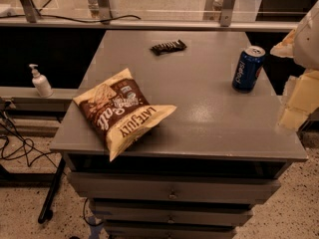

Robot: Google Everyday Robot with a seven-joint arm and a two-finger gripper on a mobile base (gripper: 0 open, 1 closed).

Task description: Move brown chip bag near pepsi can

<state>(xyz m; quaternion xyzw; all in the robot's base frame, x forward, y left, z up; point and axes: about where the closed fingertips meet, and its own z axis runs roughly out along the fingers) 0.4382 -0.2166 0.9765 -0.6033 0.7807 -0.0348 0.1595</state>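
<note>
The brown chip bag lies flat on the front left of the grey tabletop, one corner hanging over the front edge. The pepsi can stands upright at the right side of the top, well apart from the bag. My gripper shows as a pale cream shape at the right edge of the camera view, beside the table's right side, below and to the right of the can and far from the bag. It holds nothing that I can see.
A small dark candy bar lies at the back middle of the top. The table has drawers below. A white pump bottle stands on a ledge at the left. Cables lie on the floor at the left.
</note>
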